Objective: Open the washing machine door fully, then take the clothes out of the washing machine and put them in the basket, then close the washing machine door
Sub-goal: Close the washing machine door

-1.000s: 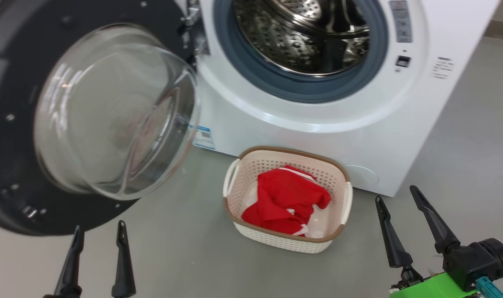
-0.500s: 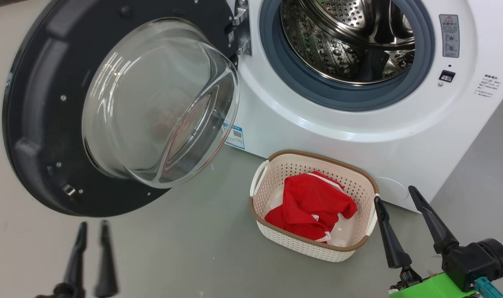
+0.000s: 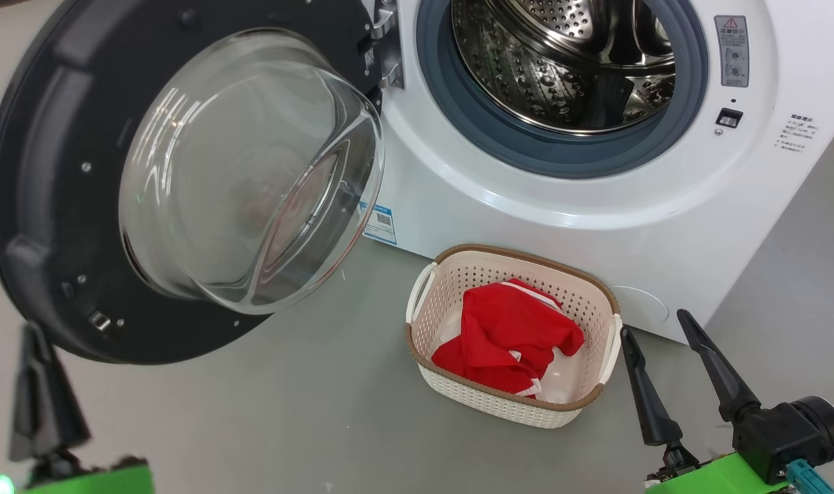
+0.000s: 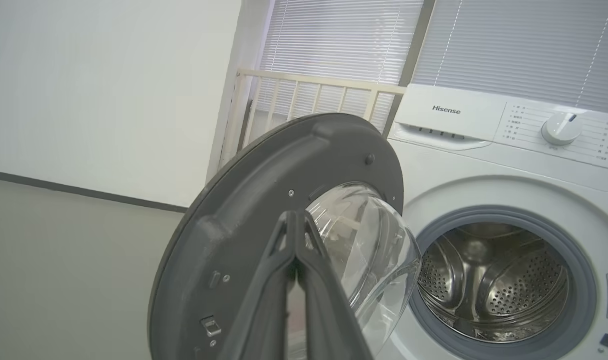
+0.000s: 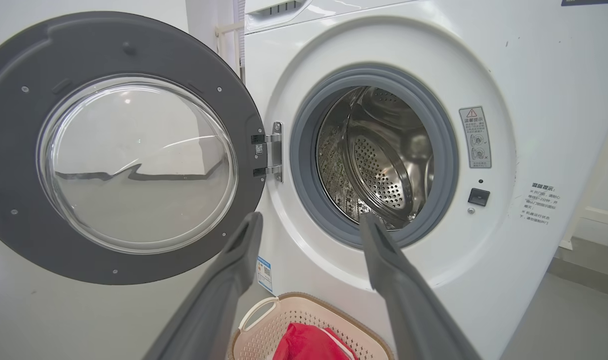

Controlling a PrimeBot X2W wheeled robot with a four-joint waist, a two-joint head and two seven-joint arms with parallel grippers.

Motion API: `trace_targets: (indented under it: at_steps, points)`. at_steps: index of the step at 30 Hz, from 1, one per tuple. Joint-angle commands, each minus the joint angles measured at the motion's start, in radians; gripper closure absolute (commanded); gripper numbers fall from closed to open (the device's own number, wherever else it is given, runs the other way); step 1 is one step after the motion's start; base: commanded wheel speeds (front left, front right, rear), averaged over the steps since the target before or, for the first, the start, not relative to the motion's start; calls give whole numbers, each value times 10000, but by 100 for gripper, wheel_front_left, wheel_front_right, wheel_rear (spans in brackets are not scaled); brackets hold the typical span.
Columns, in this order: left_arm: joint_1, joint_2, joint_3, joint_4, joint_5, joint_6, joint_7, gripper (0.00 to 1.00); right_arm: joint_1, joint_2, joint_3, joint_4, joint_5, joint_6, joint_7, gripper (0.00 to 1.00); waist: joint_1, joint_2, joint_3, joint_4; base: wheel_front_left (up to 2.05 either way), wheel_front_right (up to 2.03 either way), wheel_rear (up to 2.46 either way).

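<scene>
One washing machine (image 3: pixel 526 226) stands on the grey floor (image 3: pixel 286 412). Its one round door (image 3: pixel 39 171) hangs wide open on the robot's left. One basket (image 3: pixel 506 405) sits on the floor just in front of the machine and holds the red clothes (image 3: pixel 513 336) in a single heap; the number of garments cannot be told. There are two tools. The left tool (image 4: pixel 294 220) has its two fingers pressed together on nothing. The right tool (image 3: pixel 652 324) has its two fingers spread apart, holding nothing, just beside the basket.

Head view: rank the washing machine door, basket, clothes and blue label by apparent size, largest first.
1. washing machine door, though it stands nearer the camera, which inflates it
2. basket
3. clothes, lying inside the basket
4. blue label
</scene>
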State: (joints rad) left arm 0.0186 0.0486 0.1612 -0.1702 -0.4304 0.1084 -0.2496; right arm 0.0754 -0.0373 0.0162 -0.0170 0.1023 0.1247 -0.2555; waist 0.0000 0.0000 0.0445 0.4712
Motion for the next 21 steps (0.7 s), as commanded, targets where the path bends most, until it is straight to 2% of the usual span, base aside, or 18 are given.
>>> trace_targets:
  at_steps: [1, 8, 14, 21]
  points:
    - [-456, 114, 441, -276, -167, -89, -94, 100, -248, -129, 239, -232, -102, 60, -63, 0, 0, 0, 19, -17, 0, 0, 0]
    - [-1765, 364, 1615, 336, -2118, -477, 119, 100, -286, -129, 256, -197, -175, 60, -63, 0, 0, 0, 95, -101, 0, 0, 0]
    - [-3098, 889, 2517, 1316, -3791, -642, 825, 100, -303, -129, 259, -151, -200, 60, -63, 0, 0, 0, 83, -171, 0, 0, 0]
    - [-4769, 1579, 3308, 2679, -5556, -429, 2025, 100, -306, -129, 261, -125, -183, 60, -54, 0, 0, 0, 25, -276, 0, 0, 0]
